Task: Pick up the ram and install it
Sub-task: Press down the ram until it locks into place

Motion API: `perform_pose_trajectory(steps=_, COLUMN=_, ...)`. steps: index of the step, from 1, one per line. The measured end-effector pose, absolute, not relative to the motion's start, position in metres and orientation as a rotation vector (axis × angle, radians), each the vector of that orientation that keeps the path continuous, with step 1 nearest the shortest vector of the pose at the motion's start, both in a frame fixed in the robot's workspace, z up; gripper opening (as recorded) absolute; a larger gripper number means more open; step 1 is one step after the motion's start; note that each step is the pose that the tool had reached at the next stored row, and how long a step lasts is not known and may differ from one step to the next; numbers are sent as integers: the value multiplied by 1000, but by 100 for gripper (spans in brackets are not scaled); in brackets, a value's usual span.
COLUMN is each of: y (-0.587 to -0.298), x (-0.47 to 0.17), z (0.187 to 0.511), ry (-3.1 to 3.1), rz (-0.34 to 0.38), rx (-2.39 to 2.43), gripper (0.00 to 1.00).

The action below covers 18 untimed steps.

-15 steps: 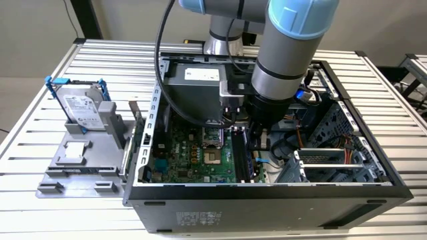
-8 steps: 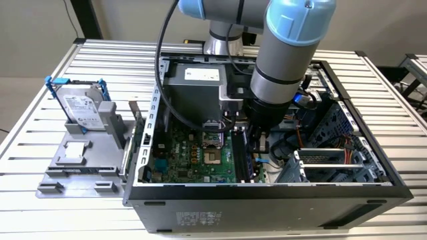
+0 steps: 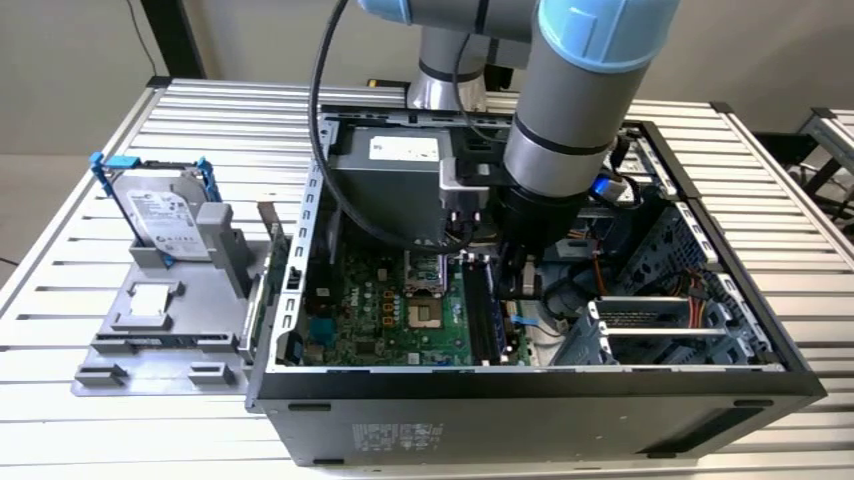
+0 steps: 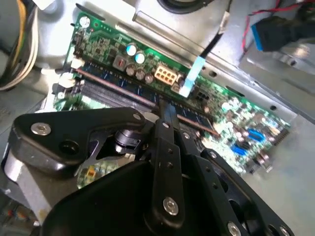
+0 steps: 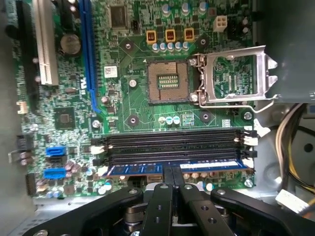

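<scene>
Seating step: our hand (image 5: pixel 171 179), fingers closed upon the ram (image 5: pixel 177 168), holds it edge-down in the outermost slot of the motherboard (image 5: pixel 142 78). We judge firm, even downward pressure is needed to latch it.

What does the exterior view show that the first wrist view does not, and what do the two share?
The exterior view alone takes in the hard drive standing on the grey fixture outside the computer case. The first wrist view alone reveals the open processor socket and the ram sitting at a black slot, with the pincer closed on it. Both show the green motherboard.
</scene>
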<state>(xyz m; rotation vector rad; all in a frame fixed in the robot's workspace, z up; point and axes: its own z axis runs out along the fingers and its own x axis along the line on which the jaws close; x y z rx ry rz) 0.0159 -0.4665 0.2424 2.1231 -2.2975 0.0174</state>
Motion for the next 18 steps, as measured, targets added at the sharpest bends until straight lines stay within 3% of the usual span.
perform_pose_trajectory(steps=9, y=-466, x=16, z=283, ry=-2297, rz=17, rx=2123, gripper=0)
perform_pose_trajectory(steps=18, y=-466, x=16, z=286, ry=-2298, rz=16, rx=2123, gripper=0)
